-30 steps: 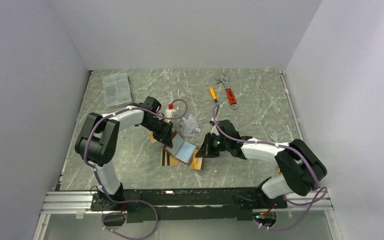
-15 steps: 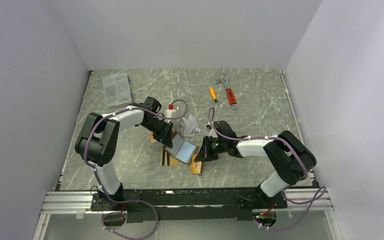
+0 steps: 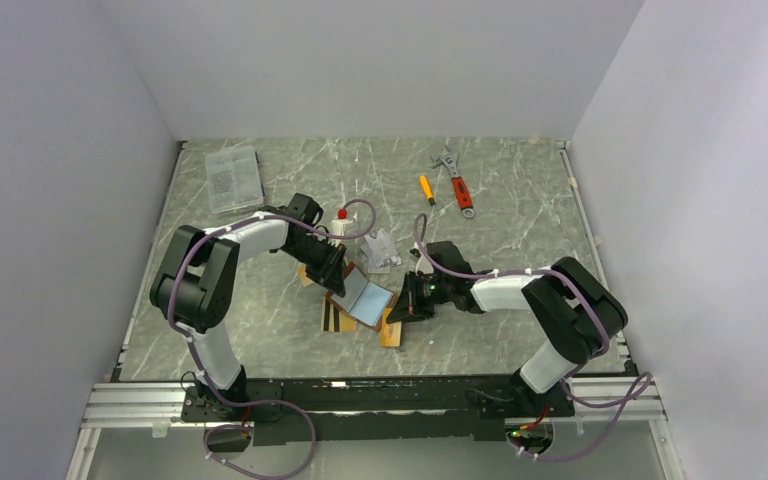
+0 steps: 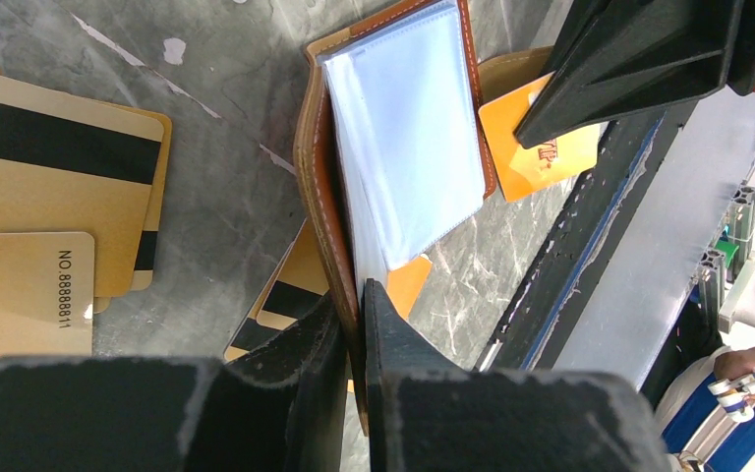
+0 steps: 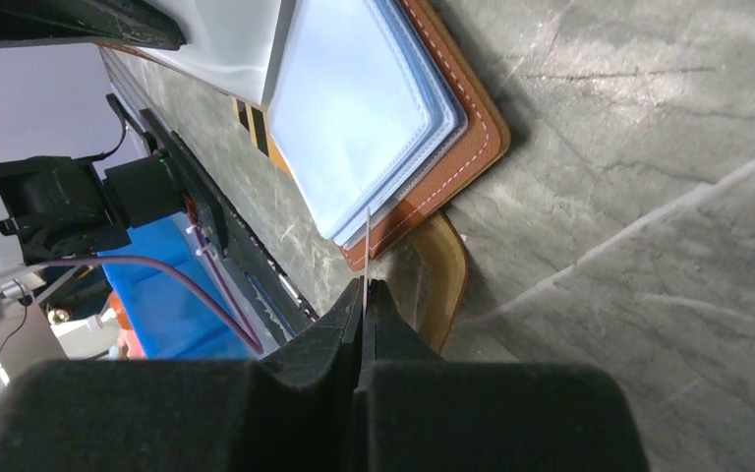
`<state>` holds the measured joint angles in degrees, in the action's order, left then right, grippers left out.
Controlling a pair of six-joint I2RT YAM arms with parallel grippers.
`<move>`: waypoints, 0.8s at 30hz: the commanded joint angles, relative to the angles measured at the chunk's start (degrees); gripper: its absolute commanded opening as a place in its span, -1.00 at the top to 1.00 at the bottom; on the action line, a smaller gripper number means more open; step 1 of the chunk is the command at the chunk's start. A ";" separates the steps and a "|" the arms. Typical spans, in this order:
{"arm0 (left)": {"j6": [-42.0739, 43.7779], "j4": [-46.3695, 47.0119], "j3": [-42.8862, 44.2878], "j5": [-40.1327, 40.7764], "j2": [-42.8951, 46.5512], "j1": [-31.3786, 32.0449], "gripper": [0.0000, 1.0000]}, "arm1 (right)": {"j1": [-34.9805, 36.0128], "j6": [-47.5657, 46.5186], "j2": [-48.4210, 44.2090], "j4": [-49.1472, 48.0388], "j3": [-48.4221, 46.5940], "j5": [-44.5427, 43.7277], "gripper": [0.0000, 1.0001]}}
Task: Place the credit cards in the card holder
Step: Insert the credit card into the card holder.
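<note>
Right gripper (image 5: 364, 287) moved in to card holder (image 3: 363, 297), pinching orange card (image 4: 551, 157) edge-on at sleeve stack (image 5: 354, 118); left gripper (image 4: 352, 300) clamps leather cover (image 4: 313, 197); align card with one sleeve mouth, feed slowly

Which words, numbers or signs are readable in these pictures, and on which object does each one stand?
"NO.8888811": on the pale gold plastic card, printed sideways, left wrist view.
Red print on the orange plastic card held by the right gripper: too blurred to read.
On the tan-brown leather card holder: no text visible.
</note>
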<state>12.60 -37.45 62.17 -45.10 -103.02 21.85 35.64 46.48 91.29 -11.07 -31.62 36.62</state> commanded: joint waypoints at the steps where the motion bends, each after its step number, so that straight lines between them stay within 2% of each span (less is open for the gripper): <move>1: 1.16 -0.69 1.93 -0.51 0.72 0.34 0.71 | -0.58 -0.71 1.85 -3.34 -2.28 2.05 1.00; 24: 2.45 -1.66 2.67 -1.12 0.21 0.70 0.74 | -1.36 -1.06 6.15 -3.92 -5.64 4.04 1.00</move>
<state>13.04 -38.22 62.89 -45.10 -103.02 21.96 34.52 46.50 97.30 -13.04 -35.03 40.56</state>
